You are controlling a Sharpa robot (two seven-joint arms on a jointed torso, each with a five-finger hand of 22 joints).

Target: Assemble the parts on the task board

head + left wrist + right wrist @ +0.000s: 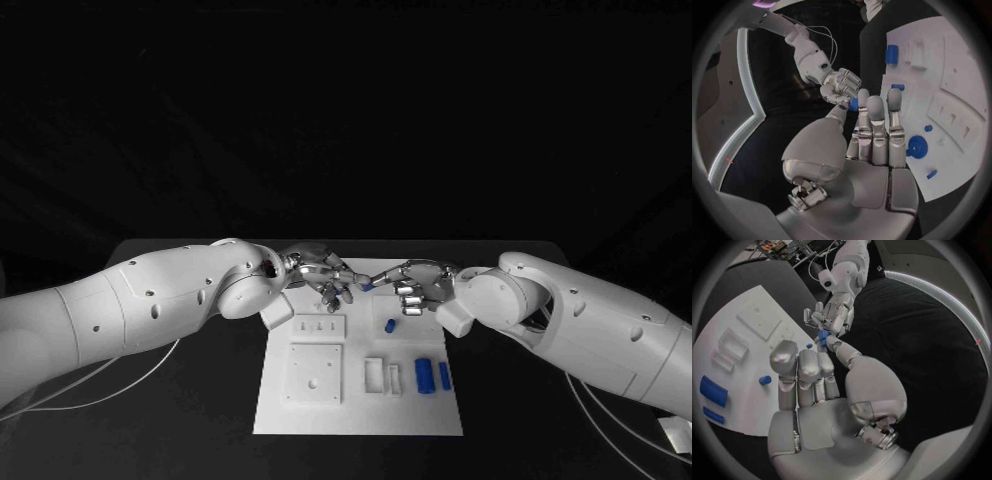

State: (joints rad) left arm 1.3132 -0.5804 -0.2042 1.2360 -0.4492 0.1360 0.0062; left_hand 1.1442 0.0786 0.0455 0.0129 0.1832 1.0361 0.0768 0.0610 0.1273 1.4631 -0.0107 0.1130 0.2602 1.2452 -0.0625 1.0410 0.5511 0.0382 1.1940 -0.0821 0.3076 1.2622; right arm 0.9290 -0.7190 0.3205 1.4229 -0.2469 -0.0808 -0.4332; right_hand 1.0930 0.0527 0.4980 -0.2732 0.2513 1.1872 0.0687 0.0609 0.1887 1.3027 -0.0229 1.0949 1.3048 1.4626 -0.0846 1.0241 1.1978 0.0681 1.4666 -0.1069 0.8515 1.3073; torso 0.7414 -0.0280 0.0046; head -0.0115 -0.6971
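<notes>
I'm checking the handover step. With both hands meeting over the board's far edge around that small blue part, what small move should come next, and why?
Probably a settled grip before either hand pulls away. The small blue part sits where the fingers of the left hand and right hand meet above the task board; which hand truly holds it is unclear, so letting go now could drop it.

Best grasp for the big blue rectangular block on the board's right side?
The large blue rectangular block lies flat on the white task board, long axis running away from the robot. Come from above and pinch across its short width at mid-length. The thin blue bar lies close alongside, so a finger there probably has little room.
</notes>
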